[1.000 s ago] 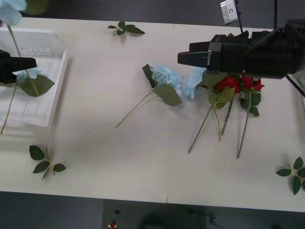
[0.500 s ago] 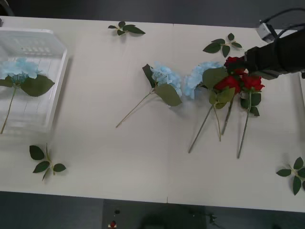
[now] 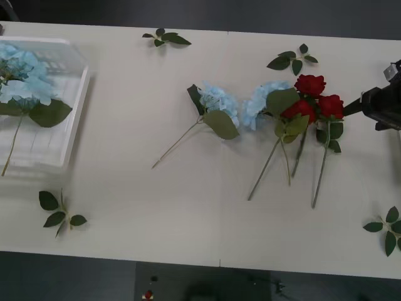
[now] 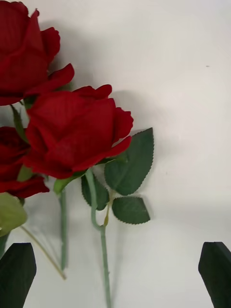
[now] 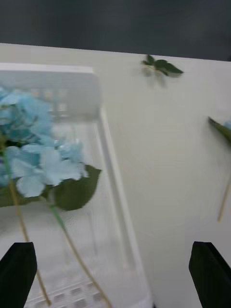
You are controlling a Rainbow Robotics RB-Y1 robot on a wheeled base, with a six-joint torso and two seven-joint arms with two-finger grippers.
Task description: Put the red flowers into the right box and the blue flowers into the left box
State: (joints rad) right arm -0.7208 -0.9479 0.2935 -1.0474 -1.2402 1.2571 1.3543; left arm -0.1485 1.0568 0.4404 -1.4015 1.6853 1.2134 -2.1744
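Three red flowers (image 3: 311,84) lie bunched right of the table's middle, heads far, stems toward me. My right gripper (image 3: 364,106) hovers just right of them, open; in its wrist view the black fingertips (image 4: 18,262) stand wide apart, short of the nearest rose (image 4: 72,132). Two blue flowers (image 3: 219,102) lie loose beside the roses, the second (image 3: 258,103) touching them. More blue flowers (image 3: 22,78) lie in the left box (image 3: 78,106). My left gripper (image 5: 113,245) hangs open outside the front view. The right box is out of view.
Loose green leaf sprigs lie at the far middle (image 3: 165,37), behind the roses (image 3: 291,58), near the front left (image 3: 57,212) and at the front right edge (image 3: 387,229). Bare tabletop (image 3: 125,125) stretches between the tray and the loose flowers.
The right arm has pulled back to the right, off the roses, which now lie uncovered. The left gripper let go of a blue flower over the tray and left the front view.
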